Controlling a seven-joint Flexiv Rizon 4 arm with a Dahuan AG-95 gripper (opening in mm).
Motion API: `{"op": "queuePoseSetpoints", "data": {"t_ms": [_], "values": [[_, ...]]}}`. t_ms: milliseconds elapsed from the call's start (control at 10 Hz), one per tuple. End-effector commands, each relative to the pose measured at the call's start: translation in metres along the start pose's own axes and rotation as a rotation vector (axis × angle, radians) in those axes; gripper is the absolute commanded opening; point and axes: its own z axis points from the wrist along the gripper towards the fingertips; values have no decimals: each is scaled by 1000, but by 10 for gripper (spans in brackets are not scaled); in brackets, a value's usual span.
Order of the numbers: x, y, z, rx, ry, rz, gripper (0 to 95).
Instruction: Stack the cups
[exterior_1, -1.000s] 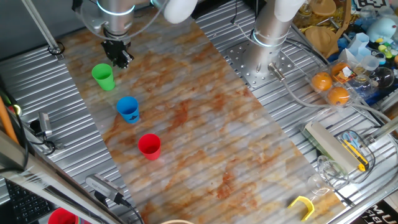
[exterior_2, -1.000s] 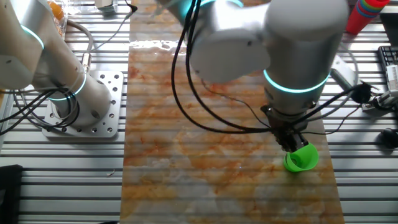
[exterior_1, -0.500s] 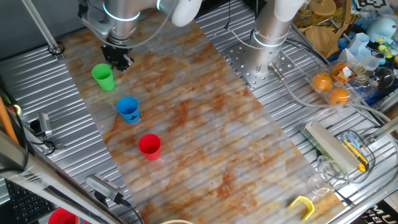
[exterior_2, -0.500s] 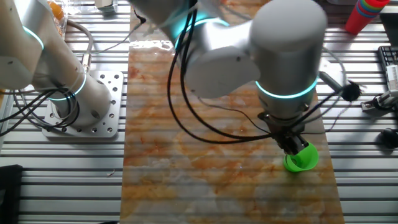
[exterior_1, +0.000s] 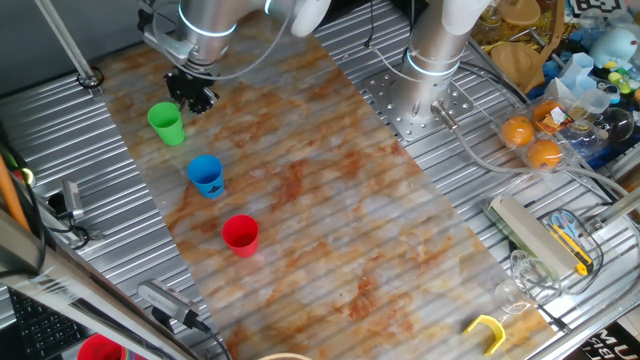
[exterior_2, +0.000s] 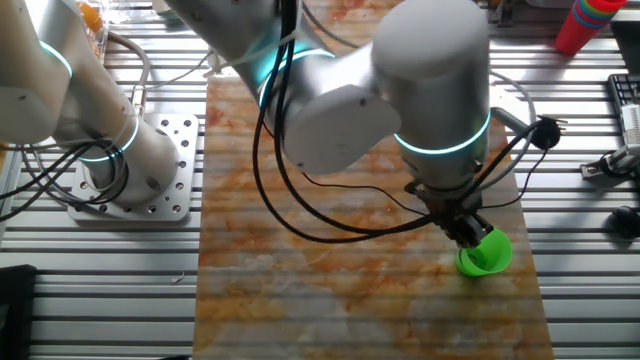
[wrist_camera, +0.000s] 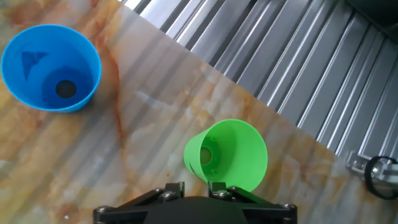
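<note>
The green cup (exterior_1: 166, 124) stands upright on the marbled mat, with the blue cup (exterior_1: 206, 176) and the red cup (exterior_1: 240, 235) in a row nearer the front. My gripper (exterior_1: 194, 98) hovers just beside the green cup's rim, to its right. The other fixed view shows the gripper (exterior_2: 468, 230) at the green cup's (exterior_2: 486, 253) upper left edge. In the hand view the green cup (wrist_camera: 227, 154) lies just ahead of my gripper (wrist_camera: 196, 188) and slightly right, and the blue cup (wrist_camera: 51, 67) is at the upper left. The fingers stand a little apart with nothing between them.
A second arm's base (exterior_1: 432, 62) stands on the metal table behind the mat. Oranges (exterior_1: 530, 142), clear cups (exterior_1: 520, 278) and tools lie at the right. A stack of cups in several colours stands off the mat, far from the green cup.
The arm's upper links have swung sideways while the gripper has stayed close beside the green cup, shifting only slightly. No cup has moved.
</note>
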Motion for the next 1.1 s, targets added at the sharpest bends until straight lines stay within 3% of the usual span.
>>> {"op": "queuePoseSetpoints", "data": {"t_ms": [100, 300, 400, 600, 800, 1100], "values": [[0, -1, -1, 5, 2, 2, 190], [-1, 0, -6, 5, 2, 3, 190], [-2, 2, -15, 4, 8, 1, 190], [-2, 2, -15, -3, 21, 14, 190], [-2, 2, -15, -37, 76, 92, 190], [-2, 2, -15, -59, 72, 149, 190]]}}
